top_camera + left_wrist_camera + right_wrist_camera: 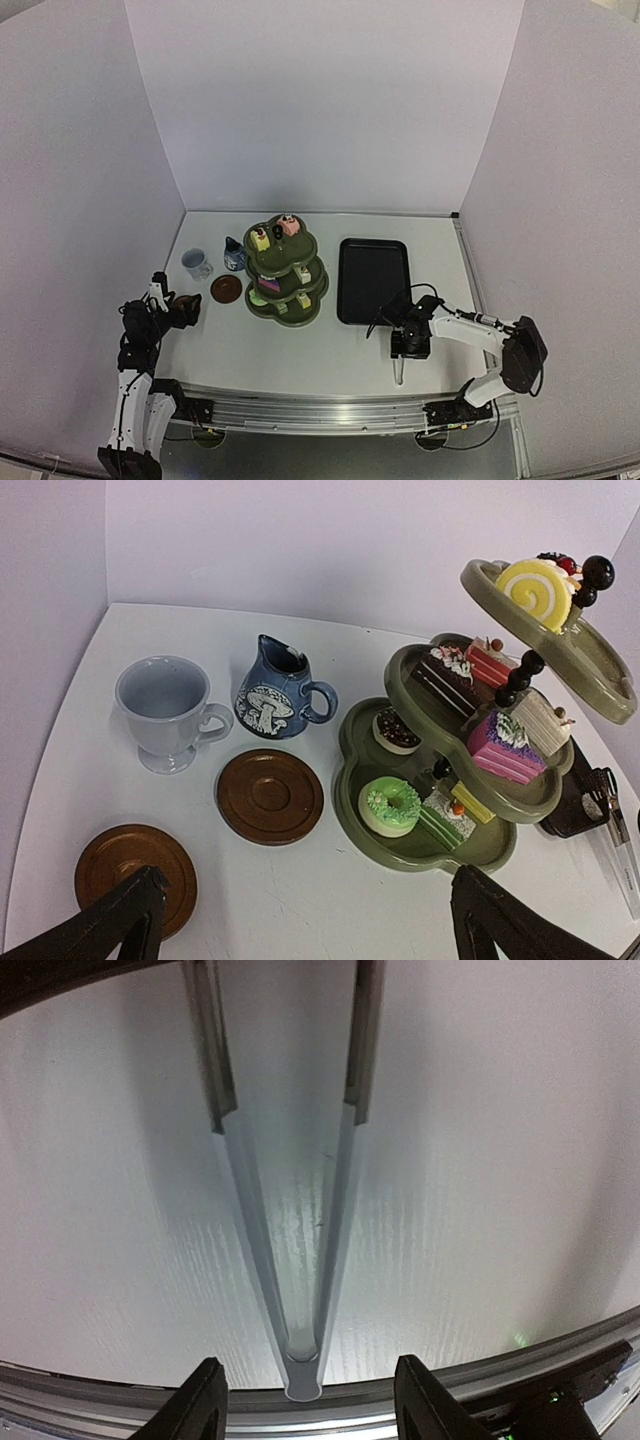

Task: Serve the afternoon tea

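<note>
The dark green three-tier stand carries several tiny colourful cakes, among them a green doughnut and a yellow roll. Left of it stand the pale blue-grey mug, the blue-and-white pot and two brown coasters. My left gripper hovers open above the table in front of them, nothing between its fingers. My right gripper is open astride the hinge end of the metal tongs, which lie flat on the table; its fingertips stand apart from them.
A black rectangular tray lies right of the stand with nothing on it. The tongs lie close to the near table edge and its metal rail. White walls enclose the table on three sides.
</note>
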### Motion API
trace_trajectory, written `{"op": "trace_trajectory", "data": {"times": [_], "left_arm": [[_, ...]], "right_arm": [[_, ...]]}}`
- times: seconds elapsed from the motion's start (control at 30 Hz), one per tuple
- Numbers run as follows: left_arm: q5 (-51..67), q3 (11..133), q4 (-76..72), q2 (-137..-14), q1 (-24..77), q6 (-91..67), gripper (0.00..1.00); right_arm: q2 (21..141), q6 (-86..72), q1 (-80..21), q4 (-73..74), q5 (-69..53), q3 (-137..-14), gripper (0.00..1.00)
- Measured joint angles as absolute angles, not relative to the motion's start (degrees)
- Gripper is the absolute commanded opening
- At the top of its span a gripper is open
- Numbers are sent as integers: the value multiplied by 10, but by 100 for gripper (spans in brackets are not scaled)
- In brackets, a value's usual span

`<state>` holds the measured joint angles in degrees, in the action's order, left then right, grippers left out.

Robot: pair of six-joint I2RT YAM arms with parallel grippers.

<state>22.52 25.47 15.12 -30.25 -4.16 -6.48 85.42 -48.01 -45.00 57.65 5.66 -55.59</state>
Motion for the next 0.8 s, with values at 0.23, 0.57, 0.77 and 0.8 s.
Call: {"op": "trace_trajectory", "data": {"times": [0.23,0.57,0.77,0.8], "left_arm": [[225,255,151,-305,-42,-65,100],[225,255,151,-309,-42,-65,100],[225,255,151,-309,-42,-65,100],[225,255,151,-309,-42,-65,100]], "right_arm": [[886,-500,-472,525,77,-536,55],[944,-499,-472,473,82,-516,47],[952,-499,-472,460,76,-516,27],[952,-498,-472,459,76,-516,23]]}}
